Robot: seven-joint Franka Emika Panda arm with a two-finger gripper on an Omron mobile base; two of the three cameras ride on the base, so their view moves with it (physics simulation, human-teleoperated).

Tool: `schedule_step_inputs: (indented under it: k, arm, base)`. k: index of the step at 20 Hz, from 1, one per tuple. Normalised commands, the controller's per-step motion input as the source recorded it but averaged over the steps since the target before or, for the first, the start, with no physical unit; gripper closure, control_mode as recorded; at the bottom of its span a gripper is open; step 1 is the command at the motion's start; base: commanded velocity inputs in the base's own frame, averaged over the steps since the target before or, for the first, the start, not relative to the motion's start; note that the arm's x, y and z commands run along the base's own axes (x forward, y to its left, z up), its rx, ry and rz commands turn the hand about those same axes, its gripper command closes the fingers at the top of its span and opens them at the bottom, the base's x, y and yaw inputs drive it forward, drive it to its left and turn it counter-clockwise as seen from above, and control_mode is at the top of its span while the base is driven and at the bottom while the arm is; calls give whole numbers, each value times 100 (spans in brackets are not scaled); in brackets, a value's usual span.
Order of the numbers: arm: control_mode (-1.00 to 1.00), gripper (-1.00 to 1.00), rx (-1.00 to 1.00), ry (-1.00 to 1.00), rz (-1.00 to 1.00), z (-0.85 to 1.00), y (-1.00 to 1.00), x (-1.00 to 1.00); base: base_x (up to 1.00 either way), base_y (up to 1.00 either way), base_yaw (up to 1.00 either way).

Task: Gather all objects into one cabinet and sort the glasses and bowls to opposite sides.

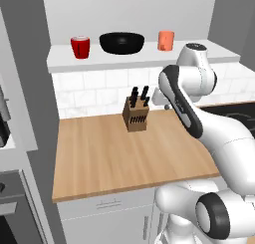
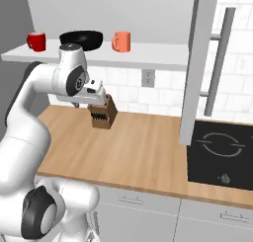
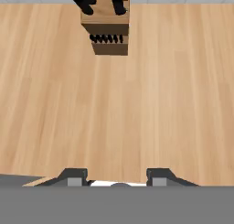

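Wooden bench [image 1: 124, 158] carries a knife block [image 1: 135, 114] near its back edge. On the white shelf [image 1: 139, 56] sit the black bowl [image 1: 122, 42] mid-shelf, red cup [image 1: 80, 47] and orange cup [image 1: 166, 40] toward opposite ends. Hand [image 3: 117, 178] spread apart, empty, fingertips cut off.

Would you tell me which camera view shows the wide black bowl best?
The left base view: the black bowl sits whole and unobstructed between the red cup and orange cup. In the right base view, the arm's joint covers part of it.
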Motion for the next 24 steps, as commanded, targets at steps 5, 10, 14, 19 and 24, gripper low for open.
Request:
schedule_step_inputs:
  k: [5,10,14,19,24]
  arm:
    - [100,-100,0,0,0,0,0,0]
    - [100,-100,0,0,0,0,0,0]
    - [100,-100,0,0,0,0,0,0]
    - [100,-100,0,0,0,0,0,0]
    - [100,-100,0,0,0,0,0,0]
  base:
    - [-32,-11,0]
    - [-97,-14,2]
    - [-100,-13,3]
    - [-94,-6,1]
    - [-70,0,1]
